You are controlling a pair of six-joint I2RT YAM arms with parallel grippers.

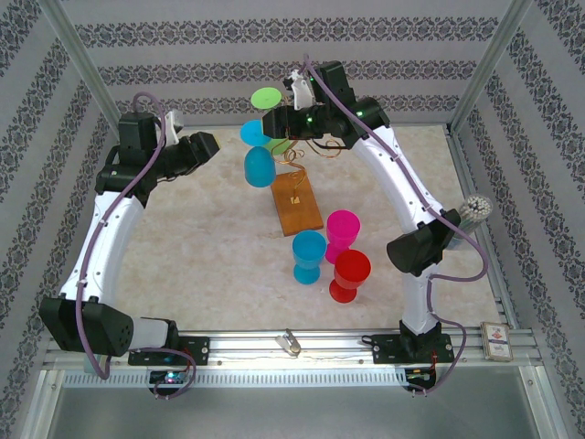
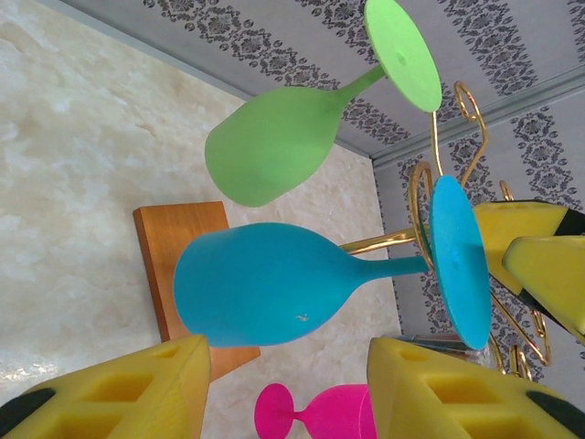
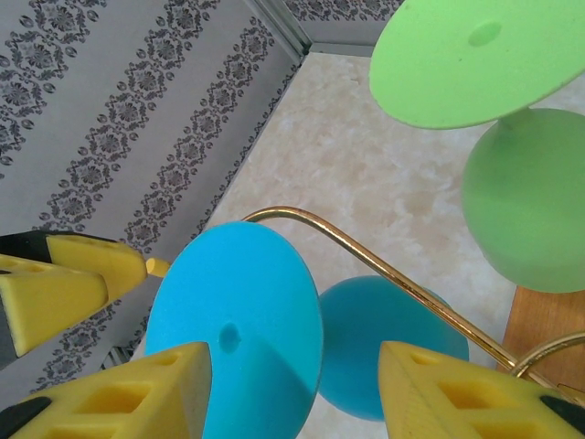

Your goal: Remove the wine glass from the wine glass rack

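Note:
The wine glass rack (image 1: pixel 297 203) is a gold wire stand (image 2: pixel 430 197) on an orange-brown wooden base (image 2: pixel 174 256). A blue wine glass (image 2: pixel 265 283) hangs upside down from a gold arm (image 3: pixel 366 256), with its foot disc (image 3: pixel 242 315) uppermost. A green wine glass (image 2: pixel 274 155) hangs upside down beside it. My left gripper (image 2: pixel 288 366) is open just short of the blue bowl, with nothing between its fingers. My right gripper (image 3: pixel 294 366) is open over the blue foot disc, one finger (image 3: pixel 119 393) overlapping its edge. From above, both grippers (image 1: pixel 212 144) (image 1: pixel 270 121) flank the rack top.
Three glasses stand upright on the table in front of the rack: blue (image 1: pixel 309 256), magenta (image 1: pixel 343 233) and red (image 1: pixel 349 274). A clear jar of white-tipped sticks and a small card box (image 1: pixel 496 340) lie at the right edge. Patterned walls close in the back and sides.

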